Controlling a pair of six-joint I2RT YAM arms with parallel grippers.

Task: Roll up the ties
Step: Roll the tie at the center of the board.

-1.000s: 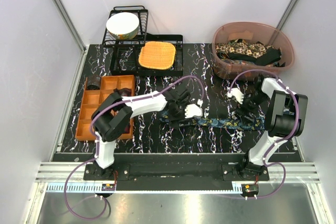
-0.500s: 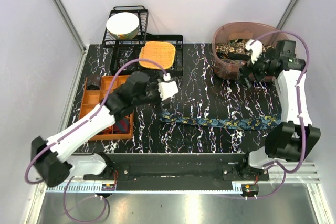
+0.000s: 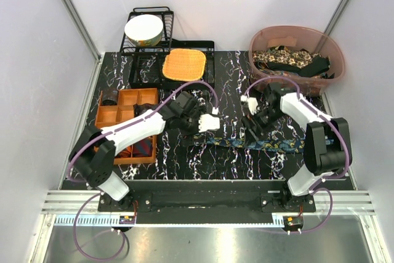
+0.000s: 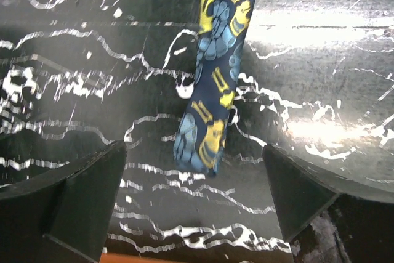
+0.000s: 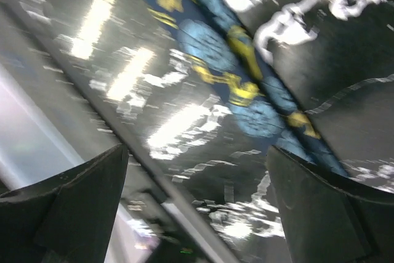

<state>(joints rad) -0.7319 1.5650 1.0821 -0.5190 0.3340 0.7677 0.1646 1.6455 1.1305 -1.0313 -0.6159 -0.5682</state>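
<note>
One dark blue tie (image 3: 277, 145) with a teal-yellow print lies flat along the near part of the black marbled table (image 3: 228, 90). My left gripper (image 3: 192, 130) hovers open just over its left end. In the left wrist view that narrow end (image 4: 206, 143) lies ahead of the open left gripper (image 4: 194, 207), untouched. My right gripper (image 3: 257, 129) is open above the tie's middle. The right wrist view, blurred, shows the tie (image 5: 246, 72) running diagonally past the open right gripper (image 5: 197, 214). More ties (image 3: 292, 60) fill the brown basket (image 3: 335, 66).
An orange compartment tray (image 3: 114, 115) sits at the left with a striped roll (image 3: 144, 147) inside. The orange woven mat (image 3: 183, 64) lies on a black rack (image 3: 209, 81) at the back, next to a dish rack holding a white bowl (image 3: 144, 29).
Both arms swung away half a second ago, the right up to the basket, the left stretched out. Now both are back low over the tie, jaws fully open.
</note>
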